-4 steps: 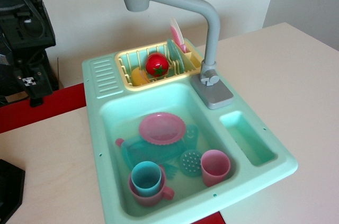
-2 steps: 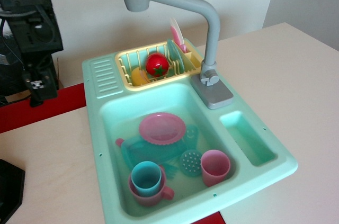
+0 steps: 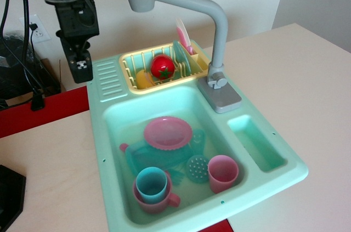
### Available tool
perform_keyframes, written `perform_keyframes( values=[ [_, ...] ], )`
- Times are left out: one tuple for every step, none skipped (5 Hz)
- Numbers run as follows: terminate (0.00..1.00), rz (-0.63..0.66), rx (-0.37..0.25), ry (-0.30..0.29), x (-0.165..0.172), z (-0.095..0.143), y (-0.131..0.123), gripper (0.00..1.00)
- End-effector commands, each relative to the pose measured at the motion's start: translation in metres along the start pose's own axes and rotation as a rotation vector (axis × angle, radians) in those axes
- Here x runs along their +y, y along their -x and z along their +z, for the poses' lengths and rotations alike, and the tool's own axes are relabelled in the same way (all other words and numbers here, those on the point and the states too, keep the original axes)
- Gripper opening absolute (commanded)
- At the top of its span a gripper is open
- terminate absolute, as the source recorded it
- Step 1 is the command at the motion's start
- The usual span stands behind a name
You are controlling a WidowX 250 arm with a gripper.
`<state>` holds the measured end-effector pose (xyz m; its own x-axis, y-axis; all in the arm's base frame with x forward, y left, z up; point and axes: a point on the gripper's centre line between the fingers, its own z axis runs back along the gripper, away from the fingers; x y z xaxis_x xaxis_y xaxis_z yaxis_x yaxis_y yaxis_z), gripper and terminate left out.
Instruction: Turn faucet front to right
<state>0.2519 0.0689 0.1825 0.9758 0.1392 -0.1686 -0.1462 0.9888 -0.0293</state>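
Since the earlier frames the black robot arm (image 3: 74, 12) has swung in from the far left edge and risen, so it now hangs upper left, just behind the back-left corner of the mint green toy sink (image 3: 104, 150). Everything else looks unmoved. The gripper (image 3: 82, 67) points down with a little black-and-white tag at its tip, hovering right beside the ribbed drain area of the sink. Honestly can't tell whether the fingers are spread or clenched, they blur into one dark block from this angle. They aren't grasping anything that I can see.

The faucet (image 3: 216, 29) stands on its gray base at the back right of the basin, post upright, long arm reaching left and a bit toward the back, with the bulbous head over the area behind the yellow dish rack (image 3: 143, 81). It's well apart from the gripper, no contact.

In the rack there's a red tomato (image 3: 162, 67) and a pink-and-white toy knife and a green plate standing on edge. Down in the basin: a pink plate (image 3: 168, 132) on a teal pan, a blue cup (image 3: 151, 184) nested in a pink one, another pink cup (image 3: 222, 171), and a small green strainer (image 3: 197, 168). The whole sink sits on a pale counter (image 3: 296, 89).
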Motion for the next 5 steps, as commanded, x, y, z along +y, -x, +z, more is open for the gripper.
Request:
perform_keyframes(
  values=[
    [0.0, 0.005, -0.022, -0.011, 0.02, 0.006, -0.031, 1.0],
    [0.0, -0.023, -0.019, -0.008, 0.014, 0.005, -0.051, 1.0],
    [0.0, -0.06, -0.015, -0.012, 0.001, 0.006, -0.068, 1.0],
    [0.0, -0.105, -0.008, -0.014, -0.018, 0.006, -0.074, 1.0],
    [0.0, -0.182, 0.004, -0.022, -0.048, 0.001, -0.072, 1.0]
  ],
)
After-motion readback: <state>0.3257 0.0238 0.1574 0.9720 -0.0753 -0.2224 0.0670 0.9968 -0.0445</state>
